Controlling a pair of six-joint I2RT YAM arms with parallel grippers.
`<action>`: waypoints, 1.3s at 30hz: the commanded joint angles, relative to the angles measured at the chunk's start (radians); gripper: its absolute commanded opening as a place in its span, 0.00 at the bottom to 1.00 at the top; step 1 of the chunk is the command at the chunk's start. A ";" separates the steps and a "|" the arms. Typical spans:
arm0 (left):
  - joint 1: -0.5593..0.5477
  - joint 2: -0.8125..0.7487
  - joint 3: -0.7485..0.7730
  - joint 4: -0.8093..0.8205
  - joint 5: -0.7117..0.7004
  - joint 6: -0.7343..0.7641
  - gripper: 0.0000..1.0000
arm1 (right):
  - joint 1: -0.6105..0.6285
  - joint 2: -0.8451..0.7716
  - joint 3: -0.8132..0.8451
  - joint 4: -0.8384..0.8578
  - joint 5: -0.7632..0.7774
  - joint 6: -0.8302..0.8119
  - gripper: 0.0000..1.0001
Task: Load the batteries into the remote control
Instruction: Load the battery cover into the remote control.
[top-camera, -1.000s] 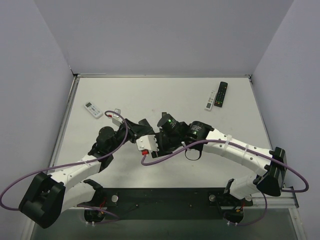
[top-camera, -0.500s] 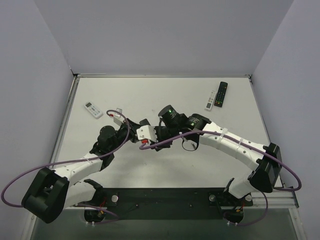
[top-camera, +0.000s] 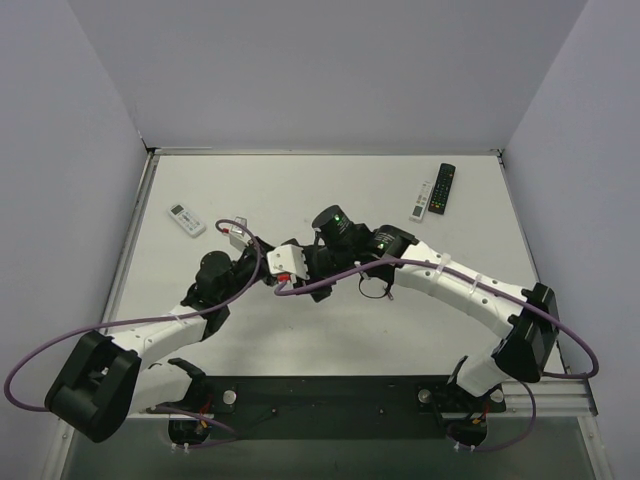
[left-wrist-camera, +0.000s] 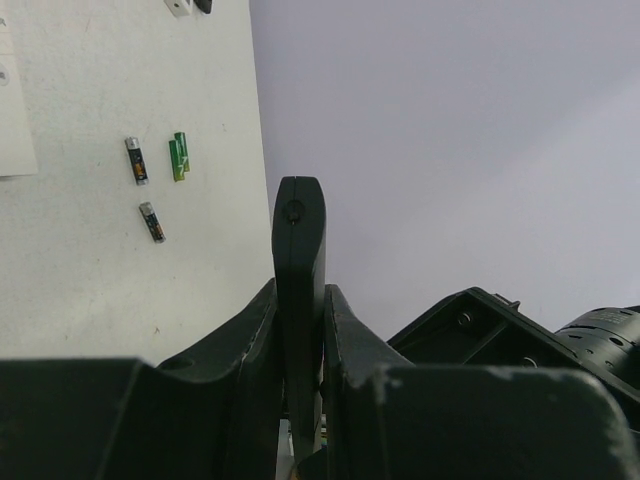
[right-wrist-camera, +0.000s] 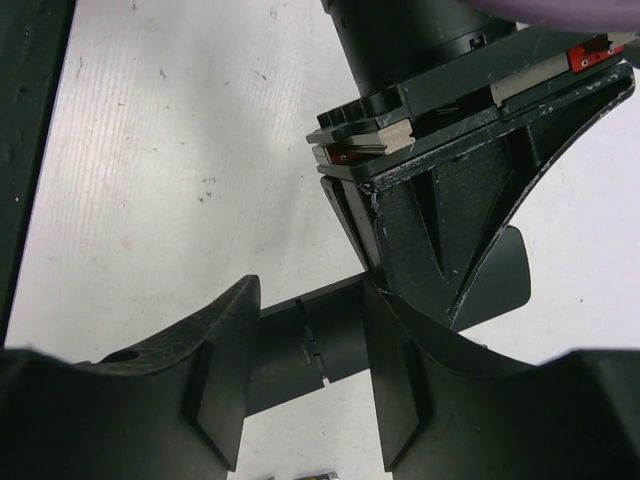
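**Asker:** So, what are the two claws doing?

**Describer:** They meet over the middle of the white table (top-camera: 330, 200). The left gripper (left-wrist-camera: 300, 292) is clenched on a black remote (left-wrist-camera: 299, 230). The remote is held edge-on, its slim body standing up between the fingers and reaching past their tips.

**Asker:** And the other claw?

**Describer:** The right gripper (right-wrist-camera: 310, 335) is open at the same remote, on the opposite side. Its fingers (right-wrist-camera: 225, 380) stand apart in front of the remote, and a thin seam crosses the remote's face between them. The left claw sits just beyond the right claw's fingertips.

**Asker:** Where are the batteries?

**Describer:** Four batteries (left-wrist-camera: 152, 221) lie flat on the table, beyond the left claw's fingertips and off to one side, well apart from it. Two are dark with metallic ends. The two green batteries lie just beside the farther dark one.

**Asker:** Anything else nearby?

**Describer:** A white remote (top-camera: 187, 219) lies out beyond the left claw, away from the right one. A second black remote (top-camera: 443, 188) lies well beyond the right claw, on its outer side.
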 joint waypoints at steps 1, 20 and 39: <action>0.012 -0.053 0.044 0.198 0.079 -0.035 0.00 | 0.007 -0.029 0.028 -0.042 0.004 0.049 0.44; 0.075 -0.067 0.041 0.076 0.086 0.006 0.00 | 0.042 -0.215 -0.101 -0.088 0.023 0.083 0.48; 0.075 -0.087 0.053 0.098 0.086 -0.058 0.00 | 0.088 -0.151 -0.181 0.041 0.182 0.026 0.38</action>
